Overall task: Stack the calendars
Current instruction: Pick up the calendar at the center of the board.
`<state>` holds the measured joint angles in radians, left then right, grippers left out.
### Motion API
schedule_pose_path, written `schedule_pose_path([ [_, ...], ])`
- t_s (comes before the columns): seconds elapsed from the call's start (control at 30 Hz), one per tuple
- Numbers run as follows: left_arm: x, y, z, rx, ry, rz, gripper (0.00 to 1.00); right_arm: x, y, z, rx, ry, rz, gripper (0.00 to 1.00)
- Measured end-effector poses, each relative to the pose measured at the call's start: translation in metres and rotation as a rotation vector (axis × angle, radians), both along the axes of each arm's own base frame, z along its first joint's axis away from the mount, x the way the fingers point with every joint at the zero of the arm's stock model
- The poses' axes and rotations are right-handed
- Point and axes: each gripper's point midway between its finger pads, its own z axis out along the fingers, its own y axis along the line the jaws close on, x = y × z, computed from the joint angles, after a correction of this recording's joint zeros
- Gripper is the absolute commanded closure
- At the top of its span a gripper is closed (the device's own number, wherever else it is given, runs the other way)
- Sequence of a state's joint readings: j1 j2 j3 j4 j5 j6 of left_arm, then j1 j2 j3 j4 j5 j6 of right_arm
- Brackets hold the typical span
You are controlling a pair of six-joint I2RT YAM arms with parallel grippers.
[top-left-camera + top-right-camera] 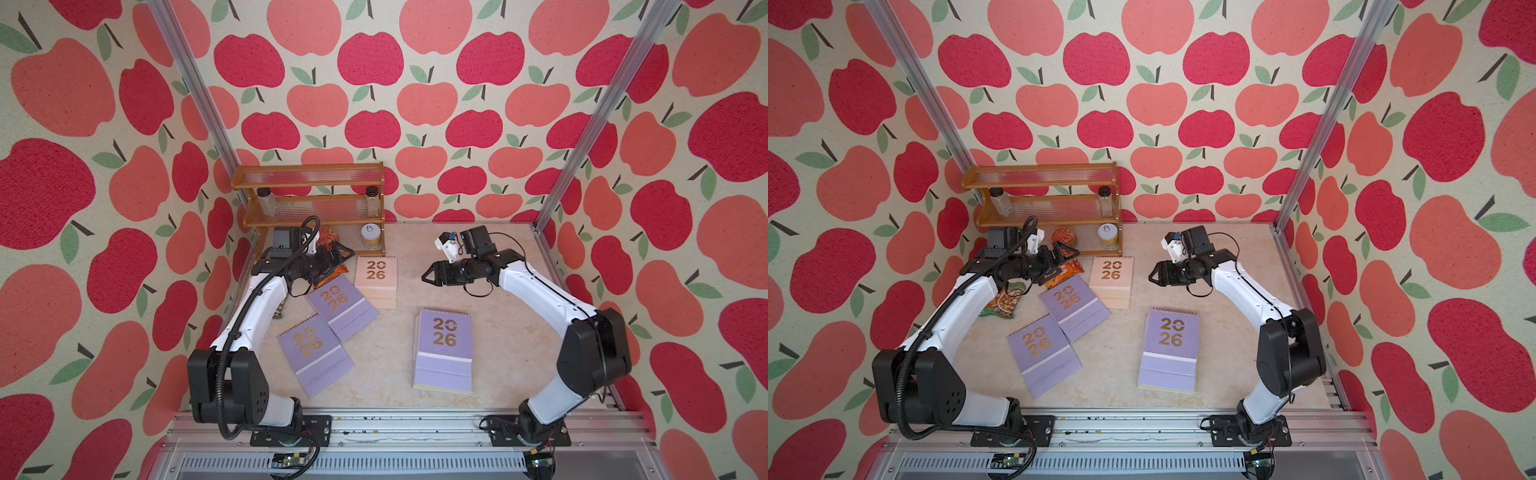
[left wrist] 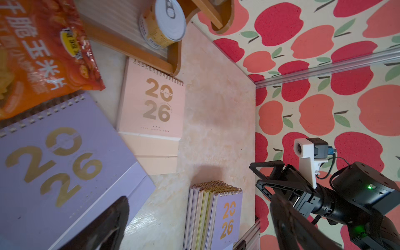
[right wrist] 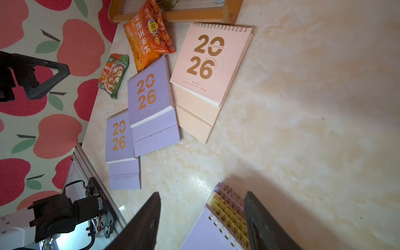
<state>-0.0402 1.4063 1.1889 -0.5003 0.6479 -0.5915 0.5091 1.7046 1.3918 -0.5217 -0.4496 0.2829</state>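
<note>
Left gripper (image 1: 1061, 259) wide, empty, moving high over orange packet near rack; right gripper (image 1: 430, 276) half-parted, empty.

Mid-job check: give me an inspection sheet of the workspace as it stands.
Surface: marble-look tabletop, no spills seen.
Job's things: lilac-topped stack; pink calendar; far lilac calendar overlapping near lilac calendar, both unstacked.
Clutter: orange packet, green packet, wooden rack holding can.
Claws: left claw open over orange packet; right claw open, empty.
Cables: black hose along left arm; thin loop at right wrist.
Surroundings: apple-print walls, aluminium posts.
</note>
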Motion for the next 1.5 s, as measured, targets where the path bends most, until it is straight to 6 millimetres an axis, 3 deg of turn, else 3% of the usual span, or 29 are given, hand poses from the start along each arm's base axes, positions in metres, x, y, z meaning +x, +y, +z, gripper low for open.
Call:
schedule_pose_path([
  [0.13, -0.022, 0.018, -0.023, 0.033, 0.080, 0.093, 0.01, 0.011, 0.049, -0.011, 0.016, 0.009, 0.090, 0.37],
  [0.33, -0.049, 0.028, -0.071, 0.045, 0.230, 0.165, 0.00, 0.020, 0.107, -0.032, 0.041, 0.026, 0.185, 0.37],
  [0.63, -0.067, 0.044, -0.107, 0.024, 0.333, 0.238, 0.01, 0.020, 0.167, -0.052, 0.084, 0.027, 0.280, 0.37],
  [0.93, -0.067, 0.044, -0.132, 0.003, 0.386, 0.249, 0.00, 0.020, 0.185, -0.082, 0.100, 0.081, 0.280, 0.37],
  [1.27, -0.071, 0.045, -0.160, 0.001, 0.441, 0.251, 0.00, 0.021, 0.192, -0.090, 0.120, 0.099, 0.275, 0.37],
  [1.5, -0.069, 0.045, -0.166, 0.001, 0.441, 0.251, 0.00, 0.021, 0.194, -0.101, 0.120, 0.117, 0.274, 0.37],
])
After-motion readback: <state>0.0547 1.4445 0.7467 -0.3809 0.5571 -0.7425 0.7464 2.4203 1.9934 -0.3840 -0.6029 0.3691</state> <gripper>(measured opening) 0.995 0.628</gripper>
